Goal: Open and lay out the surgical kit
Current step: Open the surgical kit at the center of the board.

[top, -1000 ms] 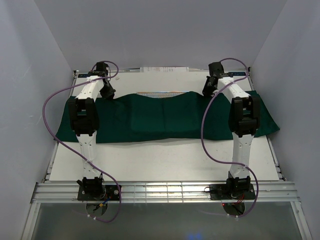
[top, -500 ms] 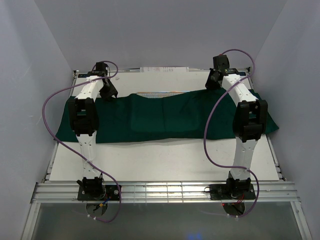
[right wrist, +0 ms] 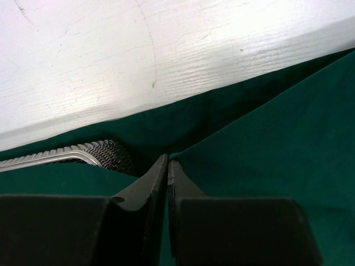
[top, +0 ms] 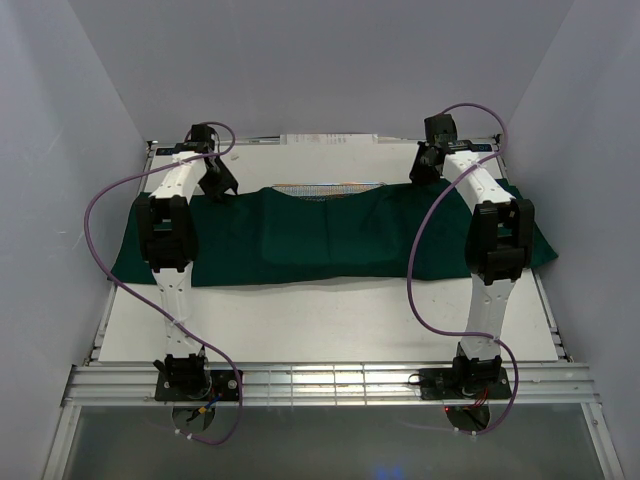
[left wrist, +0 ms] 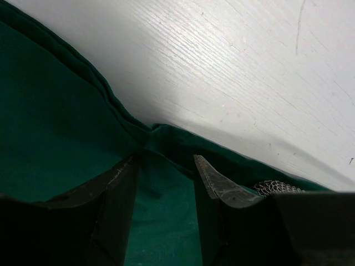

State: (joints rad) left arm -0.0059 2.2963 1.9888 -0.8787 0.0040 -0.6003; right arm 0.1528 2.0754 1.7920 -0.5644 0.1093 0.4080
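The dark green cloth wrap [top: 330,235] lies spread in a wide band across the table. A strip of the silver wire-mesh tray [top: 325,187] shows at its back edge, and also in the left wrist view [left wrist: 274,187] and the right wrist view [right wrist: 83,152]. My left gripper [top: 215,183] is open, its fingers [left wrist: 125,183] astride a fold at the cloth's back edge [left wrist: 66,127]. My right gripper [top: 425,165] is shut on the cloth's back edge [right wrist: 266,138] beside the tray's corner. Scissors, tweezers and packets are hidden.
The white table [top: 330,310] is enclosed by grey walls at left, right and back. A light strip [top: 325,140] lies along the back edge. Purple cables [top: 110,200] loop beside each arm. The cloth's right end [top: 545,255] reaches the table's right edge.
My right gripper has risen with the cloth edge. The left gripper has barely shifted.
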